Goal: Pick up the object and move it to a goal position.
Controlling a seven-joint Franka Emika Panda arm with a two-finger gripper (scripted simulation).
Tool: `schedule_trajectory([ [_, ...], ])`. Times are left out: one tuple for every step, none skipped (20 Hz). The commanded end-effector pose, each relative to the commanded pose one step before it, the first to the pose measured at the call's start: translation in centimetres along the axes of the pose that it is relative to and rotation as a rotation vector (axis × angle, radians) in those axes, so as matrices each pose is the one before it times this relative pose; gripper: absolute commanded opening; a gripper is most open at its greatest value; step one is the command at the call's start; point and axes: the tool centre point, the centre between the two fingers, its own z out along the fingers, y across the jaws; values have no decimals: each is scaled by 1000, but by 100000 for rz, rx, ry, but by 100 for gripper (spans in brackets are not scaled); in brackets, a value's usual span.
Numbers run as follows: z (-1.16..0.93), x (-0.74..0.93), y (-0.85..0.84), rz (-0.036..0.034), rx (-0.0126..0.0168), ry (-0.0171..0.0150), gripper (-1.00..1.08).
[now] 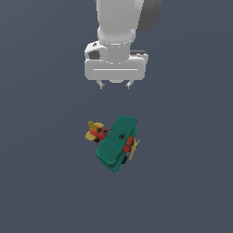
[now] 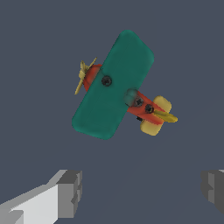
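The object is a small toy biplane (image 1: 114,142) with stacked teal wings, a red-orange body, a yellow propeller and a yellow tail. It rests on the dark grey floor near the middle of the exterior view. My gripper (image 1: 115,84) hangs above and behind it, apart from it, open with nothing between its fingers. In the wrist view the biplane (image 2: 114,85) is seen from above, its propeller pointing away from the tail, and both grey fingertips (image 2: 70,192) stand wide apart at the picture's edge, short of the plane.
A plain dark grey floor (image 1: 45,182) spreads all around the plane. The white arm (image 1: 118,32) rises above the gripper.
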Motion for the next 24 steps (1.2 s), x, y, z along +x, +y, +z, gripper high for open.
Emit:
schedule_trajectory([
  [0, 0, 1, 0, 0, 0, 28],
  [-5, -6, 17, 0, 0, 0, 28],
  [0, -10, -3, -23, -133, -29, 28],
  [-7, -21, 25, -24, -149, -33, 28],
  [-7, -27, 22, -38, -240, -53, 28],
  [-12, -37, 39, -45, -283, -62, 28],
  [-13, -44, 42, -56, -359, -78, 28],
  [-15, -52, 48, -66, -427, -92, 28],
  [-18, -61, 61, -74, -479, -102, 28],
  [-20, -68, 67, -84, -551, -116, 28],
  [-23, -76, 77, -91, -609, -126, 28],
  [-25, -84, 85, -100, -676, -138, 28],
  [-27, -91, 93, -108, -740, -148, 28],
  [-29, -99, 104, -114, -800, -157, 28],
  [-31, -106, 113, -121, -863, -166, 28],
  [-33, -113, 121, -127, -927, -174, 28],
  [-35, -120, 132, -132, -985, -180, 28],
  [-36, -127, 141, -137, -1049, -186, 28],
  [-38, -134, 152, -141, -1108, -190, 28],
  [-39, -139, 160, -143, -1160, -192, 28],
  [-39, -144, 170, -143, -1200, -192, 28],
  [-39, -147, 177, -143, -1241, -190, 28],
  [-38, -146, 179, -139, -1241, -183, 28],
  [-36, -145, 182, -133, -1235, -174, 28],
])
